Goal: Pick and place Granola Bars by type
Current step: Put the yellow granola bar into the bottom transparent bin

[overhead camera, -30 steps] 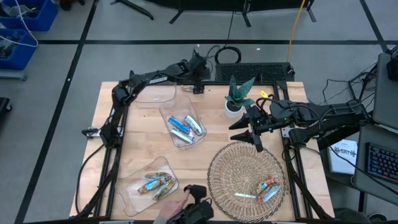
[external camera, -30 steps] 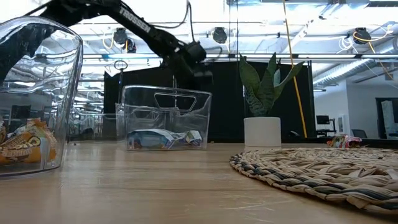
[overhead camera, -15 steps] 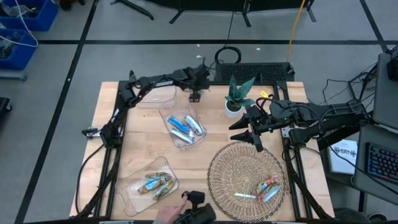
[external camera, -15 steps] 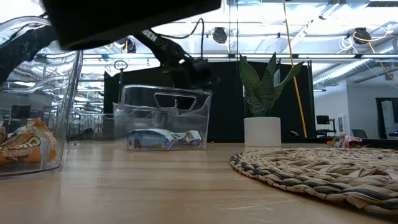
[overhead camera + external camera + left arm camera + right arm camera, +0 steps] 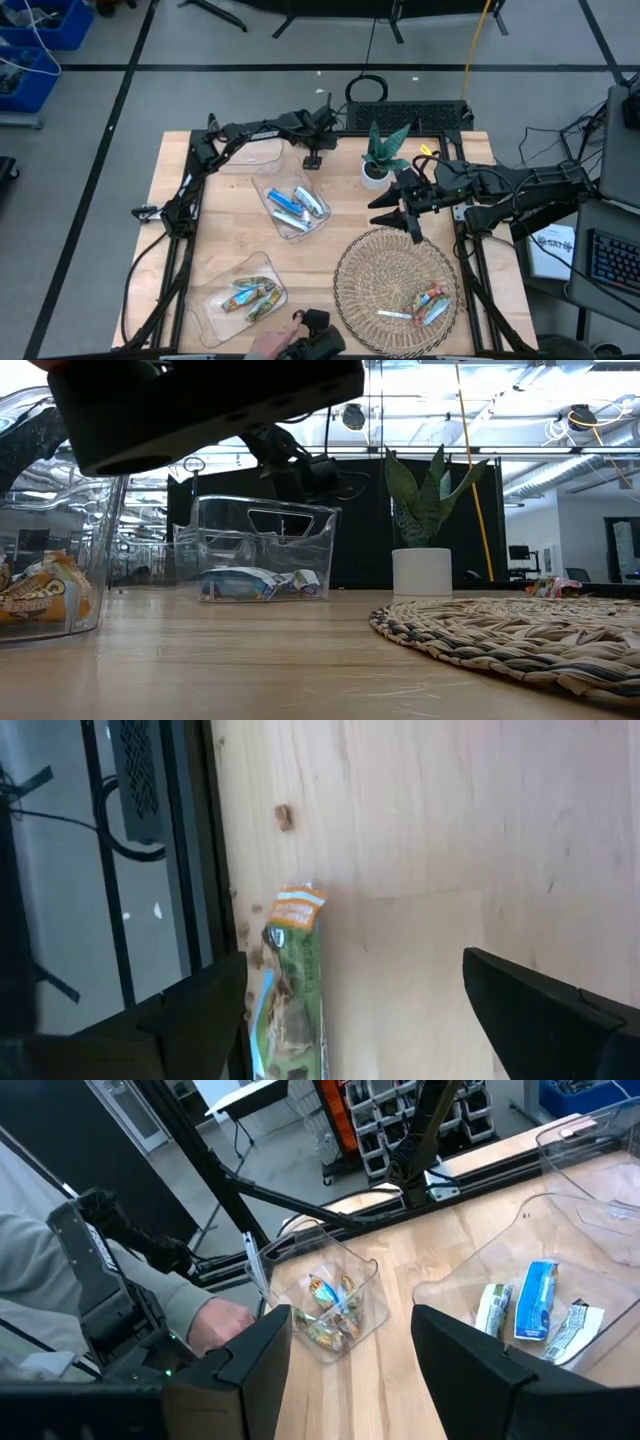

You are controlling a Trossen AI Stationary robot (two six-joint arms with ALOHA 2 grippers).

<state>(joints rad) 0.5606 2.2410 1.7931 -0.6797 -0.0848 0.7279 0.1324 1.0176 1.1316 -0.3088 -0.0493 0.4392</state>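
At the table's (image 5: 420,840) edge, a green granola bar (image 5: 292,1010) lies partly cut off.

The wooden table (image 5: 230,230) stands on a grey floor (image 5: 90,130) crossed by dark lines. Beyond the table's far edge hangs a black curtain (image 5: 365,530), with a yellow cable (image 5: 472,470) running down beside it. Above the curtain, white ceiling beams and bright lights (image 5: 585,415) show. Blue bins (image 5: 35,40) sit on the floor far left of the table; a keyboard (image 5: 612,262) lies right of it.
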